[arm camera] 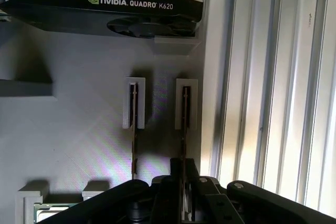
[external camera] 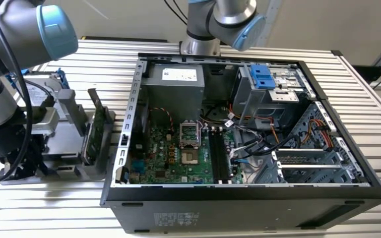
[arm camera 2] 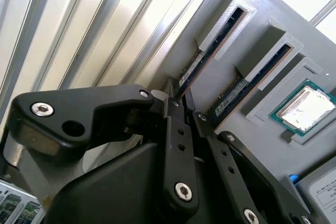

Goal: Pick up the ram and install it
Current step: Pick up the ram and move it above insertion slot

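Looking through the first wrist view, I see the gripper (arm camera: 184, 170) set over the ram (arm camera: 185, 114), which stands on edge in the grey holder (arm camera: 79, 129), in the slot nearest the slatted table (arm camera: 273, 77); whether it's clamped, I cannot tell

Printed marks I can make out from here

I see white lettering with a small green emblem along the black expansion card (arm camera: 105, 11). There is a white printed label on the grey metal power supply box (external camera: 179, 74) and a pale sticker on the black computer case (external camera: 177, 217). A tiny sticker on the slim green-blue ram stick (arm camera 2: 210, 51) is too small to read.
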Controlling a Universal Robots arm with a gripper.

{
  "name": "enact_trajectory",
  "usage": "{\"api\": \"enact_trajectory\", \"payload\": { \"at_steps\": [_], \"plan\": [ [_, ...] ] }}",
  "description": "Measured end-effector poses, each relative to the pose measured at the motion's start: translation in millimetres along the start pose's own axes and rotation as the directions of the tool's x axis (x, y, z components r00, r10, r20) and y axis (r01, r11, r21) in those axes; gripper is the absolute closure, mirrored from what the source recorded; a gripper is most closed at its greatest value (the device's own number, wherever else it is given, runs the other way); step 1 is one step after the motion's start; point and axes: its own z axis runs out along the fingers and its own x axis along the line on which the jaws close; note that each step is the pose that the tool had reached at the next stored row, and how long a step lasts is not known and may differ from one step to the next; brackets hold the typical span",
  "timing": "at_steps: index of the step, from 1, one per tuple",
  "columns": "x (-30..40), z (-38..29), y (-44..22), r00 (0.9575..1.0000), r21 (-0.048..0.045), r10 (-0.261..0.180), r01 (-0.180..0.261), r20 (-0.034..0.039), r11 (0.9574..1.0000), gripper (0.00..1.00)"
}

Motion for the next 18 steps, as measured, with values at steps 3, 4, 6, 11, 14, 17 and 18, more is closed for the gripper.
{"api": "enact_trajectory", "payload": {
  "at_steps": [3, 4, 6, 11, 14, 17, 18],
  "plan": [
    [0.0, 0.0, 0.0, 1.0000, -0.0001, 0.000, 0.000, -0.0001, 1.0000, 1.00],
    [0.0, 0.0, 0.0, 1.0000, 0.0000, 0.000, 0.000, 0.0000, 1.0000, 1.00],
    [0.1, -0.1, 0.1, 1.0000, -0.0001, 0.000, 0.000, 0.0000, 1.0000, 1.00],
    [0.0, -1.3, 0.1, 1.0000, 0.0000, 0.000, 0.000, 0.0000, 1.0000, 1.00],
    [-0.1, -2.2, 0.1, 1.0000, 0.0000, 0.000, 0.000, 0.0000, 1.0000, 1.00],
    [-0.2, -3.2, 0.1, 1.0000, -0.0001, 0.000, 0.000, -0.0001, 1.0000, 1.00],
    [-0.2, -3.5, 0.1, 1.0000, -0.0001, 0.000, 0.000, -0.0001, 1.0000, 1.00]
  ]
}}
